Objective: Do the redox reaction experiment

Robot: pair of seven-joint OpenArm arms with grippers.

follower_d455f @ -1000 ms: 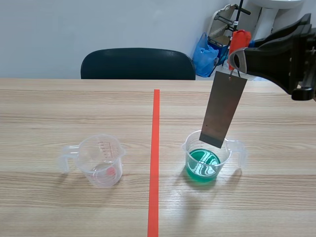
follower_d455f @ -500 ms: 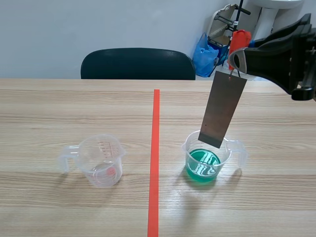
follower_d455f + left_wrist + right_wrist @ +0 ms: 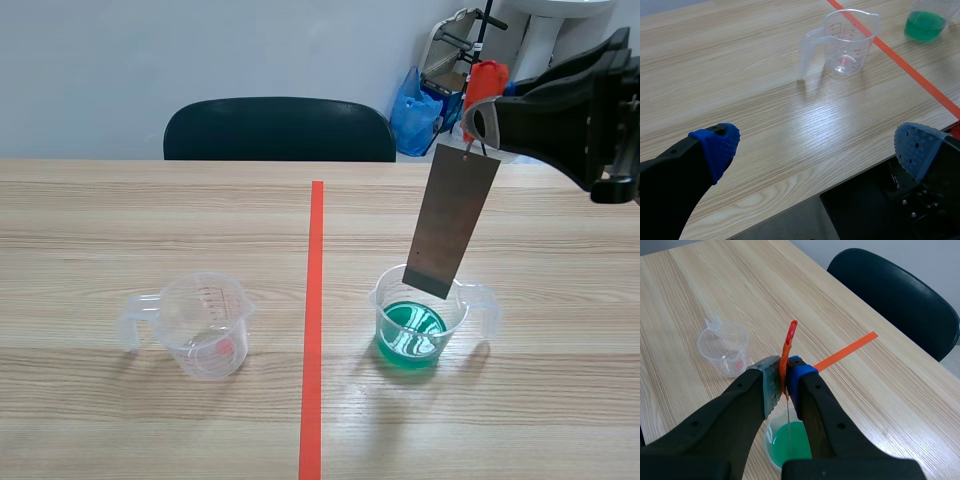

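Right fingers (image 3: 771, 385) pinched an orange clip (image 3: 789, 340) with a metal plate (image 3: 452, 220) hanging tilted over a cup (image 3: 384, 300) of green liquid; left fingers (image 3: 715, 145) gaped wide above the surface (image 3: 765, 100).

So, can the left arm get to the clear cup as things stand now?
Probably yes. The left gripper is open, and only bare table lies between it and the clear cup. The right gripper, holding the metal plate, hangs apart above the green cup.

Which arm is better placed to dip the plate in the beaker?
Right. The right gripper grips the orange clip, its metal plate hanging over the beaker of green liquid; the left gripper is open at the table edge.
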